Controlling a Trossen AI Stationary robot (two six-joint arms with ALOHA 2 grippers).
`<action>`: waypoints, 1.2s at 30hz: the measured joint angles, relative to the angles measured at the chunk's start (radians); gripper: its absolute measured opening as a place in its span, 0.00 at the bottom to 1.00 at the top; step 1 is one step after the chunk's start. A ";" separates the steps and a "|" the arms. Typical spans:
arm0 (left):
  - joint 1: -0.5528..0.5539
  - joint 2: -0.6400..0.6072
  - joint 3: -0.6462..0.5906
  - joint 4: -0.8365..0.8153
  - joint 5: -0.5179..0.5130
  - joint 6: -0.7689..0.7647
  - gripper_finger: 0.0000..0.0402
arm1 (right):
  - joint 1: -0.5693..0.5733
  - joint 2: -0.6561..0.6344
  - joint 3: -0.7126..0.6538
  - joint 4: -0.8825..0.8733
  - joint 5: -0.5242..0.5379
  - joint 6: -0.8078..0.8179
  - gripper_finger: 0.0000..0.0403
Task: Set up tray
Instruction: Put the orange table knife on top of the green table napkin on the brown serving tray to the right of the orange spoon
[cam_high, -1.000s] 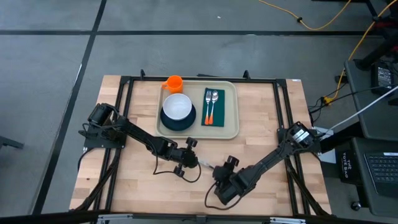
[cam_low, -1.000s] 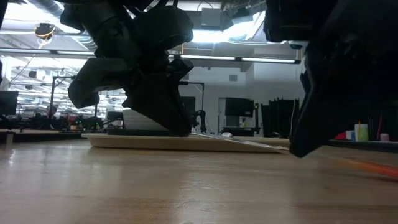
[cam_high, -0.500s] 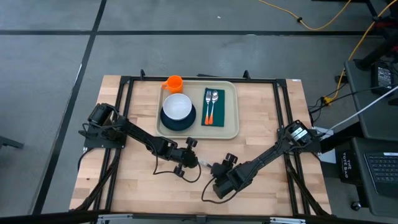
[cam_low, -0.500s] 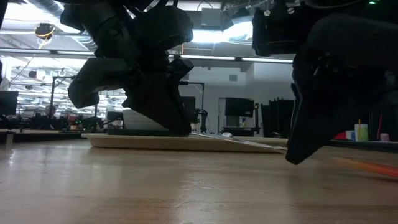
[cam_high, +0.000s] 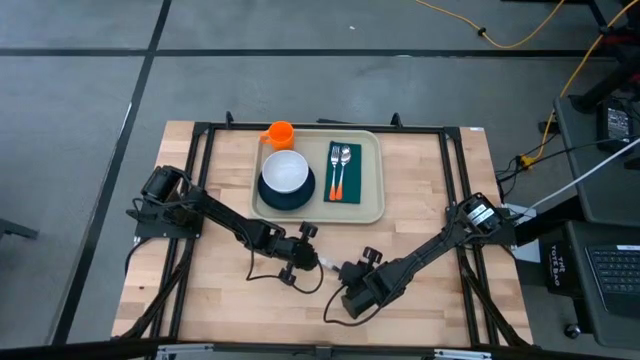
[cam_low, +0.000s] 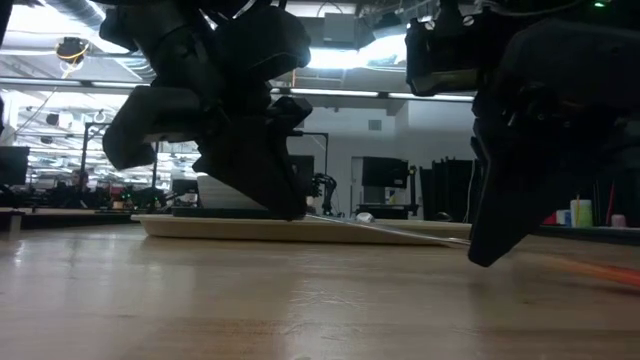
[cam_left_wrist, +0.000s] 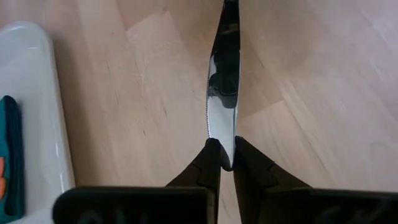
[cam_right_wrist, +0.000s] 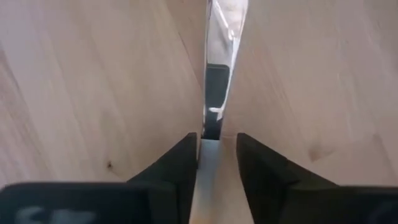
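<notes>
Between both grippers, near front-centre of table: knife (cam_left_wrist: 222, 93) pinched at one end.

L gripper (cam_left_wrist: 226, 163) pressed shut on blade tip; R gripper (cam_right_wrist: 210, 149) closing on handle end, w/ blade running on ahead of it. Knife long axis runs roughly L–R betw. the two. Tray (cam_high: 370, 210) sits well apart toward far edge, centred, carrying plate, bowl (cam_high: 285, 172), napkin w/ cutlery (cam_high: 341, 170). L arm looks nearer tray; judged a handover before placing.

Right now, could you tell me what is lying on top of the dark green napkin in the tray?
On the napkin in the tray lie two pieces of cutlery side by side, a fork and a spoon, both orange-handled. The cloth beneath them is mostly uncovered.
</notes>
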 joint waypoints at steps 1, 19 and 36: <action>0.000 0.000 0.000 0.000 -0.003 0.000 0.03 | 0.000 0.000 0.000 0.000 -0.003 0.000 0.27; 0.000 -0.034 0.000 -0.012 0.010 -0.007 0.05 | 0.000 -0.002 0.002 -0.003 -0.023 0.005 0.09; -0.008 -0.104 0.002 -0.087 0.052 -0.034 0.32 | 0.000 0.004 -0.001 0.006 -0.032 0.059 0.09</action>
